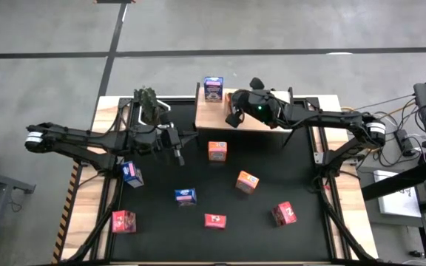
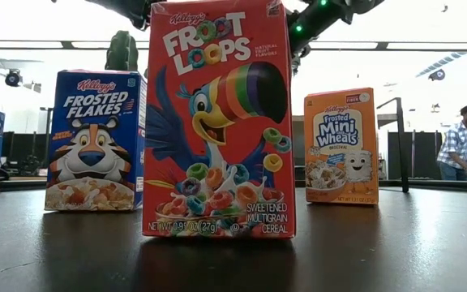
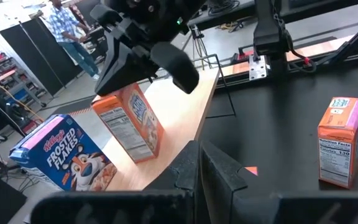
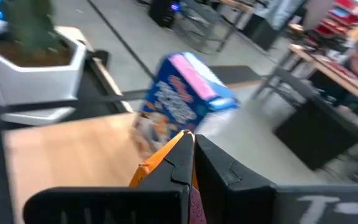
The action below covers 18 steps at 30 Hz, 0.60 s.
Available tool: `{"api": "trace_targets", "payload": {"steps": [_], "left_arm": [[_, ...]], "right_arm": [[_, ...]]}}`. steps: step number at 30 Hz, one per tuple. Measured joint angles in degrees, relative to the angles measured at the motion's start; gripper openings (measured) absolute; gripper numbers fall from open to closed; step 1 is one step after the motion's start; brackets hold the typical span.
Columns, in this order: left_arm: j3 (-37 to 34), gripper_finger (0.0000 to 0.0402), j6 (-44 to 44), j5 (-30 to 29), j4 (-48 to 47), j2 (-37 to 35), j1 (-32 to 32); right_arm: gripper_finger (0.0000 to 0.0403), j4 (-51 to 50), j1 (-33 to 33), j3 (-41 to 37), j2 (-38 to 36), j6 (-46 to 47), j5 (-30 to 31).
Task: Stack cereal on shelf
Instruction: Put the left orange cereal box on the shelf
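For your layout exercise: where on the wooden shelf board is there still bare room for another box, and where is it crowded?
The light wooden shelf board is bare along its front edge and right end, beside the black frame. Its back left corner is crowded: the blue Frosted Flakes box stands there, with the orange Mini-Wheats box beside it under the right gripper, jaws shut on it.

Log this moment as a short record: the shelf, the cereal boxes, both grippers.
shelf: wooden shelf at the far edge of the black mat
on shelf: blue box upright; orange box tilted
right gripper: over the shelf, fingers shut on the orange box's top
left gripper: over the mat, fingers shut, holding nothing
loose on mat: seven boxes, namely two orange, two blue, three red
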Motion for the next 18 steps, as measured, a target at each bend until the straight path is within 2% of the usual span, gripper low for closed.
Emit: {"api": "trace_targets", "payload": {"steps": [11, 18], "left_arm": [[-0.4, 0.0000, 0.0, -0.4, -0.2, 0.0, 0.0], [-0.7, 0.0000, 0.3, -1.0, -0.5, 0.0, 0.0]], "right_arm": [[0.0009, 2.0, -2.6, -0.1, 0.1, 5.9, 1.9], [0.0009, 2.0, -1.4, 1.5, -1.3, 6.0, 1.9]]}}
